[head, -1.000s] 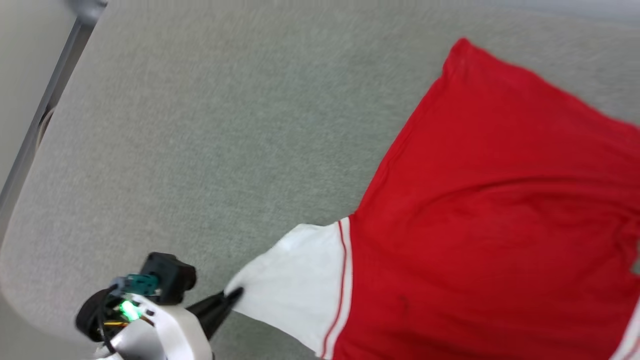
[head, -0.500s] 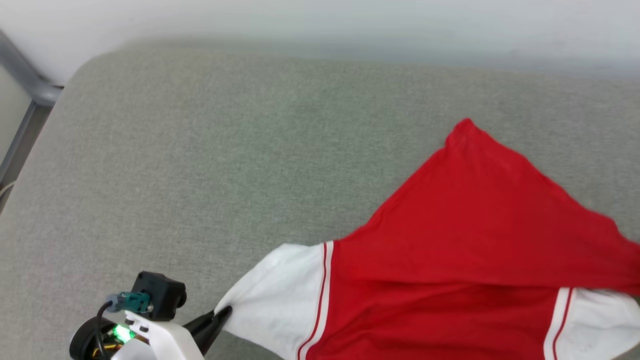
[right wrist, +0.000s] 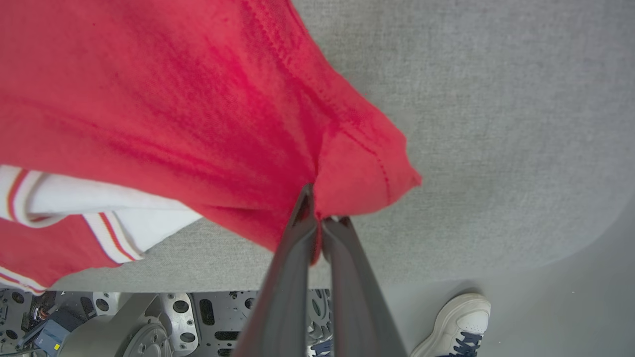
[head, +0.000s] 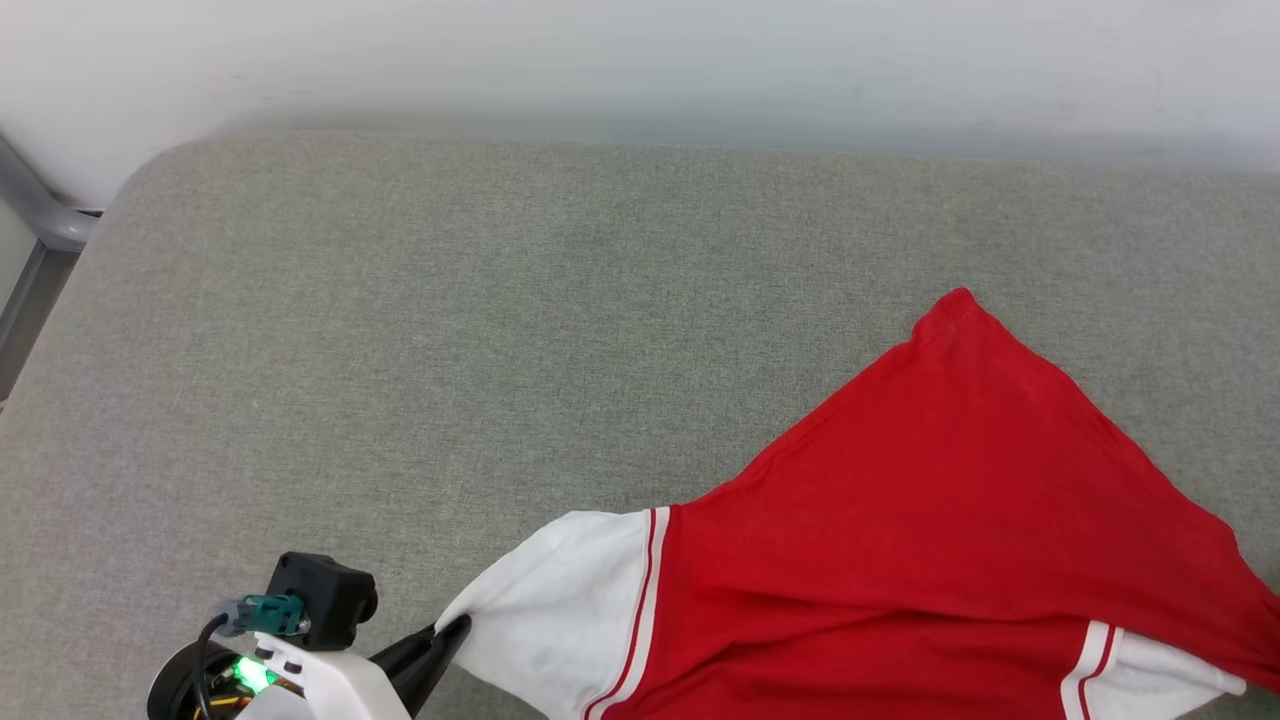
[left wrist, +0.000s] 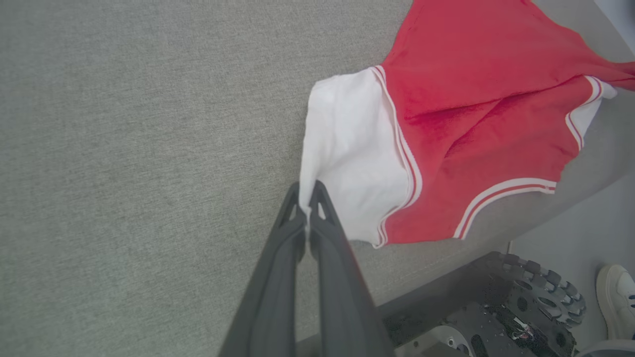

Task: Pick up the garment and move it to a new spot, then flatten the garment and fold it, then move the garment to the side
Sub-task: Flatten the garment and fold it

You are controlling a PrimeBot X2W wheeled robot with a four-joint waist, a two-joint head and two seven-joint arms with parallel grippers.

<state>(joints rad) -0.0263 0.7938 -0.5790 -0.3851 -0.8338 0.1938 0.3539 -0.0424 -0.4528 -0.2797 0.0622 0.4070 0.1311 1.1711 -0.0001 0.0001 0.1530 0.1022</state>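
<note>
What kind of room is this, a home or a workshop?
Probably an indoor test room, not a home: a grey fabric-covered pad against a plain pale wall, and a person's white sneaker near the robot's metal base.

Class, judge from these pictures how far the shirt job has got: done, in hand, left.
Done: the shirt is gripped, left gripper shut on a white sleeve, right gripper on a red corner. In hand: holding it stretched over the grey cushion. Left: flattening, folding, moving aside.

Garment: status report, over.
Left gripper shut on the white sleeve. Right gripper shut on a red corner. Garment spread between them over the grey pad. A person's shoe on the floor.
</note>
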